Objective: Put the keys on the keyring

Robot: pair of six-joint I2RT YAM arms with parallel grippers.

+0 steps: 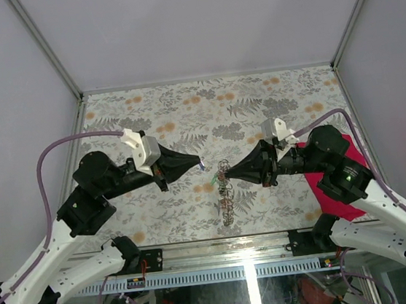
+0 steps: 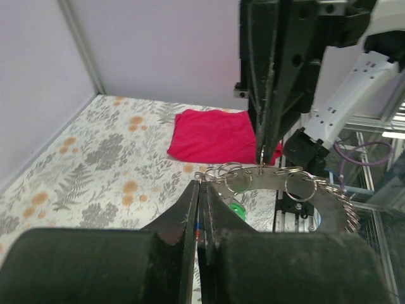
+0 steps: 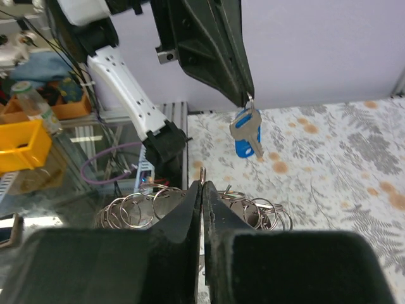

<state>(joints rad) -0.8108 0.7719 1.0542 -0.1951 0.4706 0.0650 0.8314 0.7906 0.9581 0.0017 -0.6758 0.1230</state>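
Right wrist view: my left gripper point(image 3: 248, 98) is clenched on the small metal key with a blue plastic piece behind it, which dangles from its tip in the air over the middle of the floral-patterned bench point(image 1: 183, 110). My right gripper point(image 3: 202, 185) is clamped on the thin silvery metal keyring point(image 2: 292, 183), also held up off the bench, with its long link chain point(image 1: 226, 197) trailing down toward the near edge. Tips face each other, close but apart. I'd judge the key light, rigid and slippery, and likely to swing since it hangs loose; better taken by the head than by the blade. The ring looks stiff and springy, the chain floppy, so it will sway and tug. Hold the ring next to its split, which I cannot make out here. The chain loops crowd the ring and could snag the key. A green bit point(image 2: 237, 209) shows beneath the rings, maybe another key, cannot tell. The crimson cloth point(image 2: 215, 136) lies toward the right edge, out of the way.
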